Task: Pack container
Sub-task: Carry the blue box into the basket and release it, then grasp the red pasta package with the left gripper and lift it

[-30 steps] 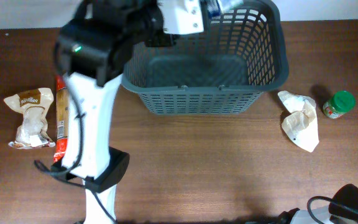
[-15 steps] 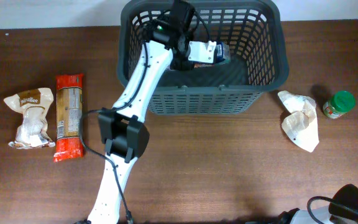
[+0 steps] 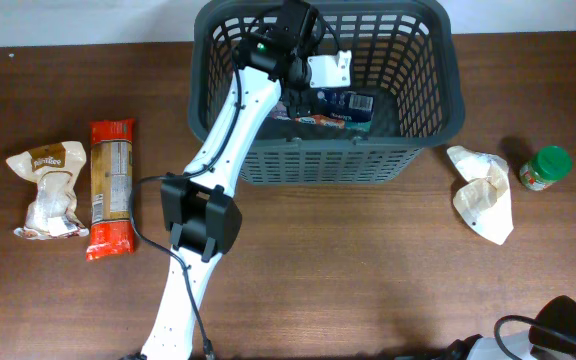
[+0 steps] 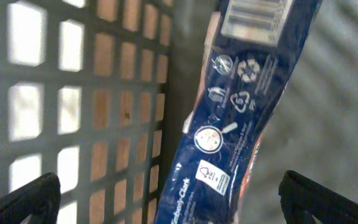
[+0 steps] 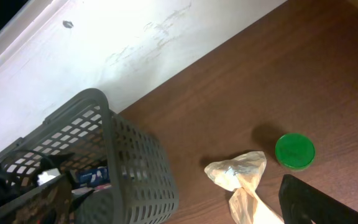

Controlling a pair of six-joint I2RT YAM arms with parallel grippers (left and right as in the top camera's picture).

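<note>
Overhead, well left of the left gripper (image 3: 328, 72), a beige bag (image 3: 48, 190) and a red pasta packet (image 3: 111, 188) lie on the bench (image 3: 318, 270). That gripper hangs inside the dark grey basket (image 3: 318, 165), fingers spread, over a blue packet (image 3: 340, 104). Farther right sit a crumpled pouch (image 3: 483, 192) and a green-lidded jar (image 3: 545, 167). The right gripper (image 5: 176, 199) is spread too, holding nothing.

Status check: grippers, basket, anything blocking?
Left gripper open above blue packet lying in basket. Right gripper open, away from basket. White packet, red packet, crumpled bag, green-lidded jar outside on table.
</note>
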